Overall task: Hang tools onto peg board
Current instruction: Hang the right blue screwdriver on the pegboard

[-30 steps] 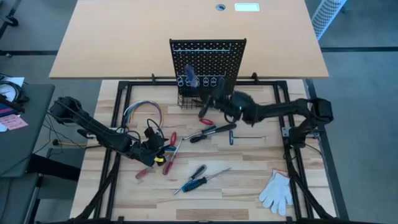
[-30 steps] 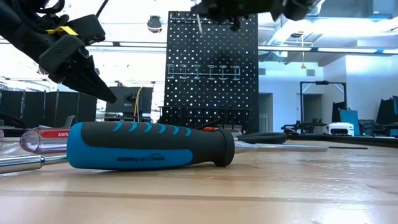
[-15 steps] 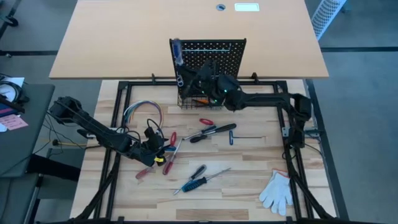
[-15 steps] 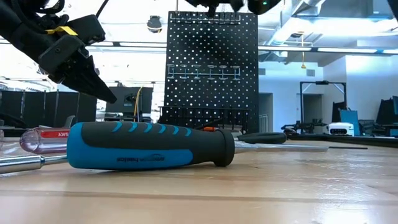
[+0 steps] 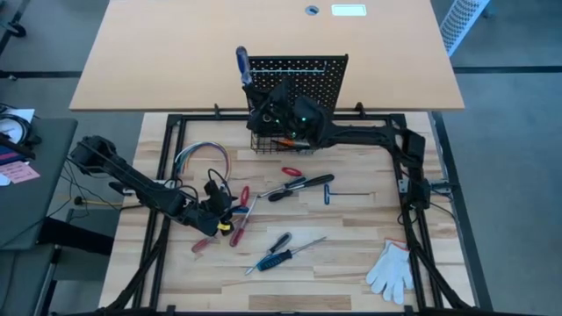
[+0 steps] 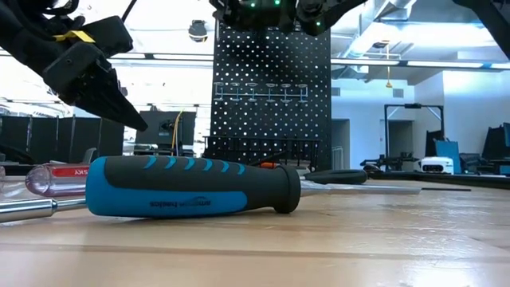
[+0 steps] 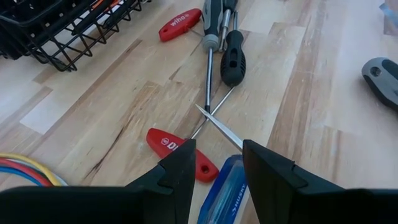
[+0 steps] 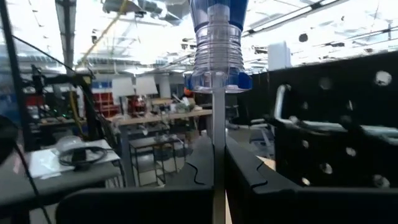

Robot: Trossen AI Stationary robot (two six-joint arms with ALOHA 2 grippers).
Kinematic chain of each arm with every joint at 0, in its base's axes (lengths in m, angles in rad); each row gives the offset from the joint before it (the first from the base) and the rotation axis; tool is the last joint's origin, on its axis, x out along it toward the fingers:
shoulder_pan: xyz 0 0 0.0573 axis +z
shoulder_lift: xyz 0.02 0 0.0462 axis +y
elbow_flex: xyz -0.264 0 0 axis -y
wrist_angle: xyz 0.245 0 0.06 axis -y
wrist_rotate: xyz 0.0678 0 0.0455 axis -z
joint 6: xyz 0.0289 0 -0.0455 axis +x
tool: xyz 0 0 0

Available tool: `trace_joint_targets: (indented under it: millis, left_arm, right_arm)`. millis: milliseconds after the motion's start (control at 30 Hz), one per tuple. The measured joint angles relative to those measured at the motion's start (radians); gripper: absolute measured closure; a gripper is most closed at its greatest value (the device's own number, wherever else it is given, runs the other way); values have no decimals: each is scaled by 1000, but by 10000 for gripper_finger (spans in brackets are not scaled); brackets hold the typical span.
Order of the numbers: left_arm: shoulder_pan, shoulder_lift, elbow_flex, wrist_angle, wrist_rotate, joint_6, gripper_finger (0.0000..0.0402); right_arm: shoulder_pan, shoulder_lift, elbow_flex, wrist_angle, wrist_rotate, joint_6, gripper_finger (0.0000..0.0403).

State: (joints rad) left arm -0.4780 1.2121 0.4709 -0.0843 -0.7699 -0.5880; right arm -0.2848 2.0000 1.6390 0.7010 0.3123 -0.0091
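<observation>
The black peg board (image 5: 307, 70) stands at the far middle, with ring holders (image 6: 263, 94) and a wire basket (image 5: 274, 140) at its base. My right gripper (image 5: 263, 107) is high up at the board's left part, shut on a screwdriver with a blue and clear handle (image 5: 242, 66). My left gripper (image 5: 224, 211) hovers open and empty over red-handled tools (image 5: 237, 215) at the near left. In the left wrist view (image 7: 217, 158) a red handle (image 7: 168, 144) and a blue see-through handle (image 7: 225, 193) lie under it. More screwdrivers (image 5: 290, 186) lie flat on the table. My right gripper pinches the screwdriver's bare metal shaft (image 8: 217, 118) between its two fingers, just below the handle. The shaft stands upright across the fingers, and the handle (image 8: 217, 37) sticks up above them. The screwdriver is lifted clear of the table, next to the board's face (image 8: 336, 130).
A blue and black screwdriver (image 5: 277, 254) lies near the front, large in the low view (image 6: 191, 187). A T-handled key (image 5: 329, 186) and a red handle (image 5: 290, 171) lie mid-table. A looped wire bundle (image 5: 200, 158) is at the left, a white glove (image 5: 391, 268) at the near right.
My right gripper has gone up and toward the table's far left, from in front of the basket to the peg board's upper left part. It has carried the blue-handled screwdriver, whose handle now stands above the board's top left corner.
</observation>
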Motion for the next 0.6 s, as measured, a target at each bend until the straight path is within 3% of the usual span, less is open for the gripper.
trace_joint_targets:
  millis: [133, 600]
  left_arm:
    - [-1, 0, 0, 0, -1, 0, 275]
    - [-1, 0, 0, 0, -2, 0, 275]
  right_arm:
    - [0, -9, 0, -8, 67, -18, 388]
    - [-12, -4, 0, -65, 134, -13, 388]
